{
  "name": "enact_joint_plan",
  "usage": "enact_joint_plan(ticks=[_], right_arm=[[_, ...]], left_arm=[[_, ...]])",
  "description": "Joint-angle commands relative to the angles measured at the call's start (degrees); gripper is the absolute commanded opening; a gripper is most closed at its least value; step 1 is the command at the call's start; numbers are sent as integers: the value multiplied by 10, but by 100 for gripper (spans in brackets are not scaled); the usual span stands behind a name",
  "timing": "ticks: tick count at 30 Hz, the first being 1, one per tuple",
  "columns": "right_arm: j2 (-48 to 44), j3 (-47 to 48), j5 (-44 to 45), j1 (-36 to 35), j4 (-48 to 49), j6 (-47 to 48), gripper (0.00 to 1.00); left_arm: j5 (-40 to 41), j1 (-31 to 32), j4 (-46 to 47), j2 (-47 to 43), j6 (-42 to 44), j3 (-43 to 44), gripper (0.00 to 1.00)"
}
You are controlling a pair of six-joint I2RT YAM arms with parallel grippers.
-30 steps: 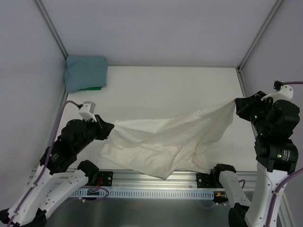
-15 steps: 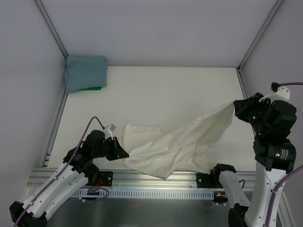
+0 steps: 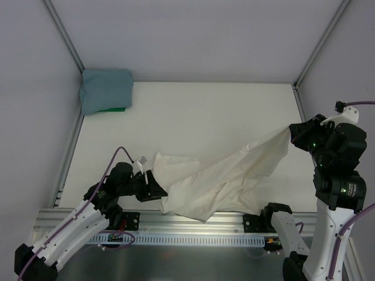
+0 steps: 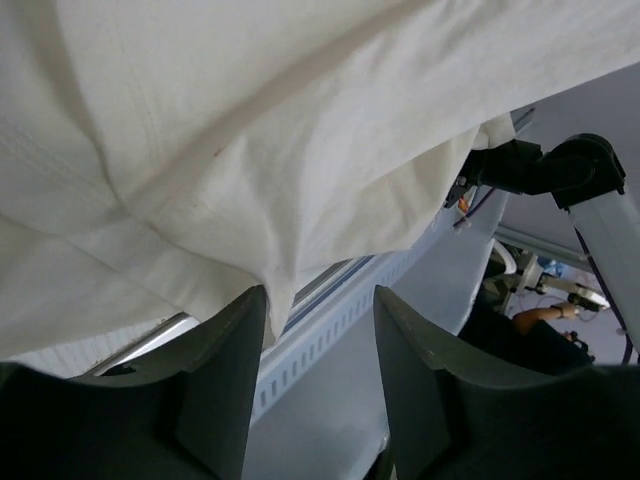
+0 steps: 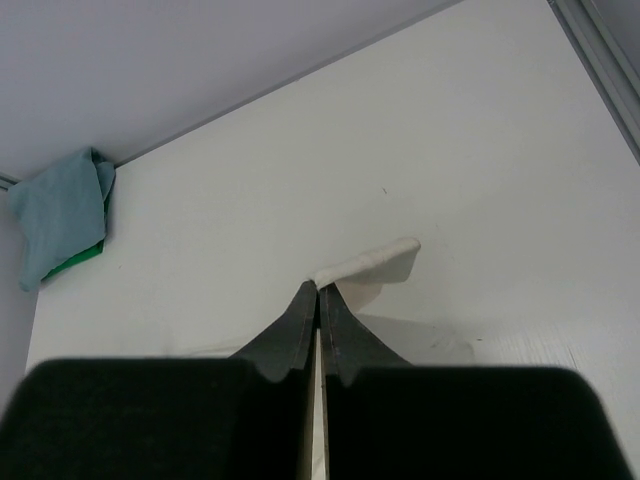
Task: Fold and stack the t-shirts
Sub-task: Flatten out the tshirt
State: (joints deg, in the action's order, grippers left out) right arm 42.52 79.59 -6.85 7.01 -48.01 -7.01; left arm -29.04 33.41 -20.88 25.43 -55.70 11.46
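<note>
Soft, even light fills the top view; the white table (image 3: 193, 111) reads bright without glare. The cream t-shirt (image 3: 217, 175) throws a faint shadow toward 5 o'clock. In the left wrist view, the left gripper's fingers (image 4: 215, 400) at 6 o'clock are dark and blurred.

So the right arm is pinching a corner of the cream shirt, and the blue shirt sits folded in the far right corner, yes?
Not quite. The blue shirt sits folded in the far left corner, as the top external view shows. The right gripper is indeed pinching a corner of the cream shirt.
</note>
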Motion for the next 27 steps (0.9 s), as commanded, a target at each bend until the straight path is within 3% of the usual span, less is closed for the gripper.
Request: enact_joint_plan(ticks=[1,7,11,15,27], right_arm=[[5,7,6,1,30,1,1],[8,1,-4,1,35,1,0],[11,4,-6,1,38,1,0],[10,4,-3,1,38,1,0],[10,-1,-5,1,43,-6,0]], left_arm=[[57,3,-22,-20,40,73,50],[208,3,-97,-42,78,125,44],[190,3,-93,59,79,121,40],[158,3,-58,103,68,90,38],[148,3,-34,81,46,20,35]])
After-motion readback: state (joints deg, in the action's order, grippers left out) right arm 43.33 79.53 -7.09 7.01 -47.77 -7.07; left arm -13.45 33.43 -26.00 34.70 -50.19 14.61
